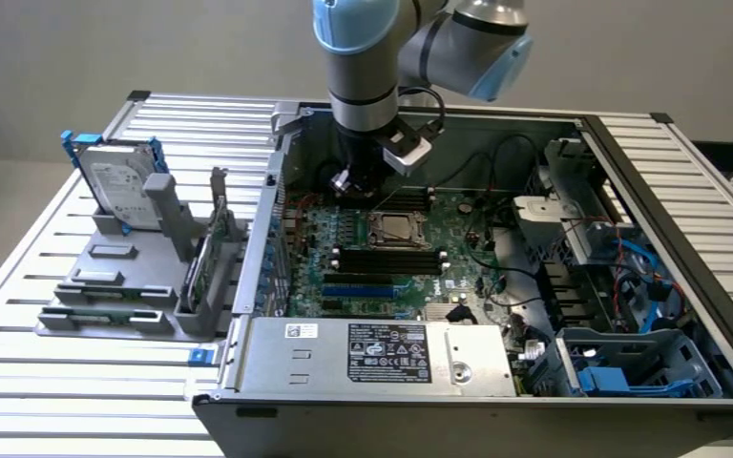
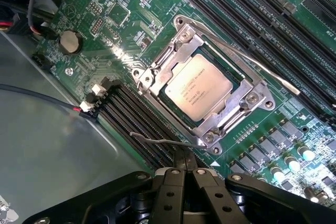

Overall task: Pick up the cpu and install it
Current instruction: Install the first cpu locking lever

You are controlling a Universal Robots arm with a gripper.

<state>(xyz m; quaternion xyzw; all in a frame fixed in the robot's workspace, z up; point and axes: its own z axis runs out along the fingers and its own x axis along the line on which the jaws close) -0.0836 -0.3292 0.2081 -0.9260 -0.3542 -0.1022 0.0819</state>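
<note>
With the cpu [image 2: 198,86] already seated under its socket frame [image 2: 247,100], the pincer [image 2: 184,167], pressed together and empty, hangs just beside the retention lever [image 2: 157,141], where any push likely demands slow, square contact.

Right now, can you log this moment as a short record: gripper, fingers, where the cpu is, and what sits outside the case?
gripper: over the motherboard inside the open computer case, close to the socket
fingers: shut together, nothing between them
cpu: lying flat inside the socket's metal frame, not touched by the fingers
hard drive: upright in the grey rack outside the case, on the exterior view's left
</note>
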